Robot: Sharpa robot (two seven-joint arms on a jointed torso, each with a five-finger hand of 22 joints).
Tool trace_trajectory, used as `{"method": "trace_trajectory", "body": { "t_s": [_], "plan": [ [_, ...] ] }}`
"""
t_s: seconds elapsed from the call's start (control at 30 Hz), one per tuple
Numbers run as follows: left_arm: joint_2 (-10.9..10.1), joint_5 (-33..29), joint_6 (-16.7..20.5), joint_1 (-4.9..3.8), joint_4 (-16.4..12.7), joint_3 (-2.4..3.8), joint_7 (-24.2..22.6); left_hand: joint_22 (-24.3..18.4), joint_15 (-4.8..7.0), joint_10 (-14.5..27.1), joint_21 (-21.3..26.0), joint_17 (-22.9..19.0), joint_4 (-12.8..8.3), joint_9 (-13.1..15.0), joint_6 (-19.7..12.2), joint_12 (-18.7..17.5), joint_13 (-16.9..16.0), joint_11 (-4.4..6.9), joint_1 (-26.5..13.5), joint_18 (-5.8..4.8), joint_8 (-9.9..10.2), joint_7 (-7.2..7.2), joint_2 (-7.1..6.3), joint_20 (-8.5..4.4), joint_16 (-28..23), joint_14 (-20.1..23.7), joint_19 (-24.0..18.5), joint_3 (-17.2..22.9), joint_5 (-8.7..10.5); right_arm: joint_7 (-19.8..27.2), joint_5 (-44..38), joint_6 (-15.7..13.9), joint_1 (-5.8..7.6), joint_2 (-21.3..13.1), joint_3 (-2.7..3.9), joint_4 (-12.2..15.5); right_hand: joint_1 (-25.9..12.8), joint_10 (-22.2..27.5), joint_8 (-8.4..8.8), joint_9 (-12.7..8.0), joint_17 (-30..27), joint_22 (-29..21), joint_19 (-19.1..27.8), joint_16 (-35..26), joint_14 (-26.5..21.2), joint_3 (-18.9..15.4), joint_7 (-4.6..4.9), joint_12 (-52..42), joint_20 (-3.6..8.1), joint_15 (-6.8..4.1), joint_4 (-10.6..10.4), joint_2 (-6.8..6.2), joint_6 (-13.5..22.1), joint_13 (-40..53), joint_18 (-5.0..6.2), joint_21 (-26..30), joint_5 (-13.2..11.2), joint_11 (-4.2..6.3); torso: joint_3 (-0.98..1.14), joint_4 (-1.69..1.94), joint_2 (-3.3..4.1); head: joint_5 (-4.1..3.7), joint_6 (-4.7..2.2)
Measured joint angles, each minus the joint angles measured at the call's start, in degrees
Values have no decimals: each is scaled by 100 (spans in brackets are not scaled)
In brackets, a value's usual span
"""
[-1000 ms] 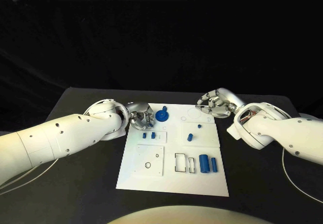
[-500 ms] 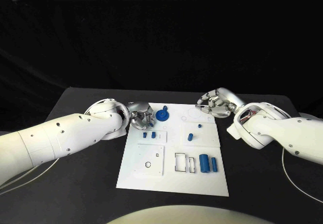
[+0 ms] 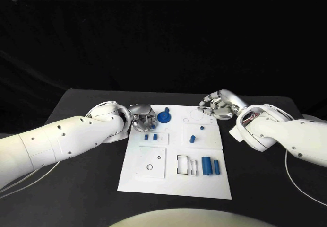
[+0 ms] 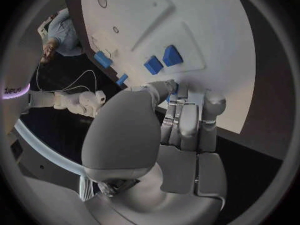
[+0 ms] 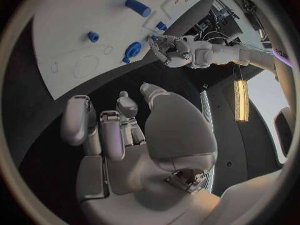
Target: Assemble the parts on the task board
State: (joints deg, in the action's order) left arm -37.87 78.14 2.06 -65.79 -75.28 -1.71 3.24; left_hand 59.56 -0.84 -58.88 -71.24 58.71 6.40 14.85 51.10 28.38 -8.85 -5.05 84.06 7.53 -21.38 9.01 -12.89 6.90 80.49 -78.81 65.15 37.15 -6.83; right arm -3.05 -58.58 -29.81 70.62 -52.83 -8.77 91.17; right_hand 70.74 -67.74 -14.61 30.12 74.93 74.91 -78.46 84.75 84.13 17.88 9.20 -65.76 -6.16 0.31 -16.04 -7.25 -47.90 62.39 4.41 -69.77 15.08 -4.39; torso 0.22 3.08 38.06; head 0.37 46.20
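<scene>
The white task board sits lengthwise in the middle of the black table, with wide strips of bare table on both long sides and along the near edge. The left hand is at the board's far left corner, right over the board's left edge, fingers curled in tight toward the big round blue part that stands near the far end. In the left wrist view the fingertips are bunched together with a sliver of blue showing right at them, so it looks like it's touching or pinching a separate small blue piece, but I honestly can't tell whether it actually has a hold on it. The right hand is at the far right corner of the board, just off the edge and above the table, fingers loosely curled and apart with nothing in them; the right wrist view shows the right hand over dark table with the board's edge just beyond the fingertips. The rest of the parts are spread out: two small blue blocks near the left edge, a little peg and a short oval piece toward the right, and two blue cylinders lying side by side near the right edge, next to a rectangular cutout. The near half of the board has open room.
</scene>
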Motion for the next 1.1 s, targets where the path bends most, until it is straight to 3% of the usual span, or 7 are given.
{"method": "trace_trajectory", "body": {
  "t_s": [0.57,0.9,1.1],
  "plan": [
    [-3,0,3,1,0,0,16,0,0,0,0,-1,0,0,0,0,-15,0,0,0,0,0,0,0,0,0,0,0,0,0,4,0,-3,-1,0,-3,0,0,0,-1,-1,-1,0,0,0,0,0,0,0,0,0,0,0,1,0,0,0,0,-1,-3,1,1,2],
    [-16,-3,6,3,-10,0,10,-91,-41,140,89,-65,24,-161,-485,-65,-99,8,-121,-1,453,-32,-121,-3,0,41,-78,-56,0,0,6,-1,-4,-2,0,-6,0,0,0,-2,-1,4,0,0,0,0,0,23,0,0,0,0,0,-15,0,0,35,0,-1,-1,-1,-4,1],
    [-23,-4,8,3,-14,0,8,-150,-41,197,129,-157,47,-191,-553,-93,-110,-7,-144,0,510,-41,-145,15,0,83,-138,-80,0,1,7,-2,-4,-2,0,-6,0,0,0,-2,-1,3,0,0,0,0,0,23,0,0,0,0,0,-14,0,0,35,0,-1,-3,-1,-4,-1]
  ]
}}
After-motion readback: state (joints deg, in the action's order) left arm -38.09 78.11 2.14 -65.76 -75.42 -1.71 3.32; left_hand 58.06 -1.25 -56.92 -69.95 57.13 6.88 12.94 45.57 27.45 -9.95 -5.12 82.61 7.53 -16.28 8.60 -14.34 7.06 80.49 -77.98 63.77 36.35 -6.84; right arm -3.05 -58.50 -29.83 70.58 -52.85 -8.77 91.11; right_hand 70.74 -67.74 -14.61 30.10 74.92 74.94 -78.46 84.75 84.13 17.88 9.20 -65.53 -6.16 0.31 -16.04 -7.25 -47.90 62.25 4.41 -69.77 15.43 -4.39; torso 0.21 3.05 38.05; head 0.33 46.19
